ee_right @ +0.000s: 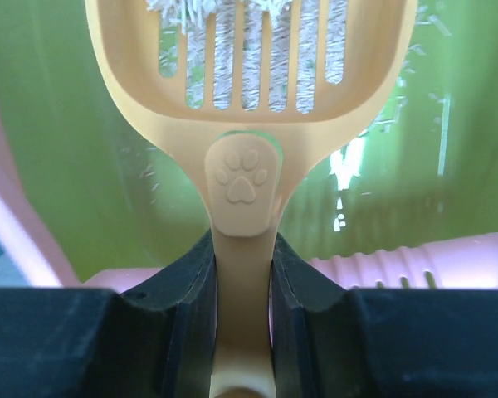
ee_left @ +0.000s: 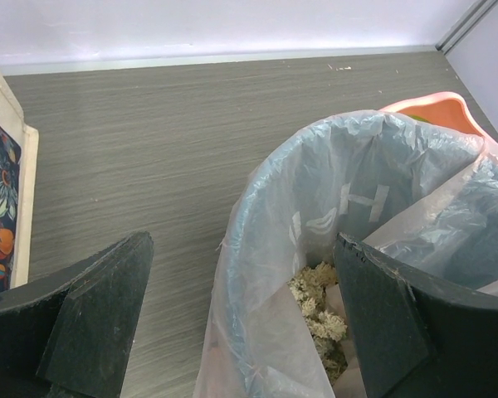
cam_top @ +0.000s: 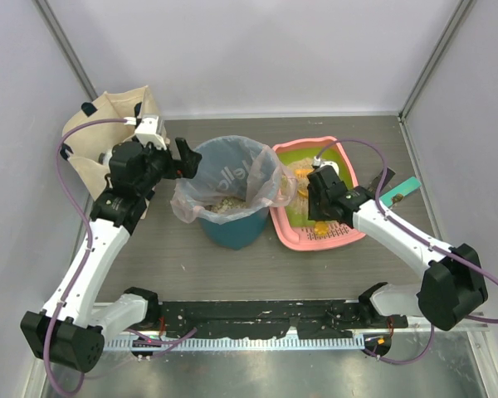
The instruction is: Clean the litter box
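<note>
Grey surface (ee_left: 149,124): right gripper (ee_right: 242,278) clamps the scoop (ee_right: 242,178) over the litter box (cam_top: 303,242); left gripper (ee_left: 241,282) gapes empty at the bin (cam_top: 231,232).

We see our right hand (ee_right: 242,278) clamped on the handle of an orange scoop (ee_right: 247,124). Its two black fingers (ee_right: 178,315) press against the handle from either side, just below a raised paw print (ee_right: 242,176). The scoop's slotted bowl reaches away from us towards the top of the view, and pale litter (ee_right: 224,50) shows through the slots. Beneath it lies the lime-green floor of the litter box (ee_right: 75,166), blurred and dotted with a few stray grains. A pink slotted ledge (ee_right: 415,265) runs along the lower right, just above the fingers, and a pink wall (ee_right: 12,236) curves up at the left.
</note>
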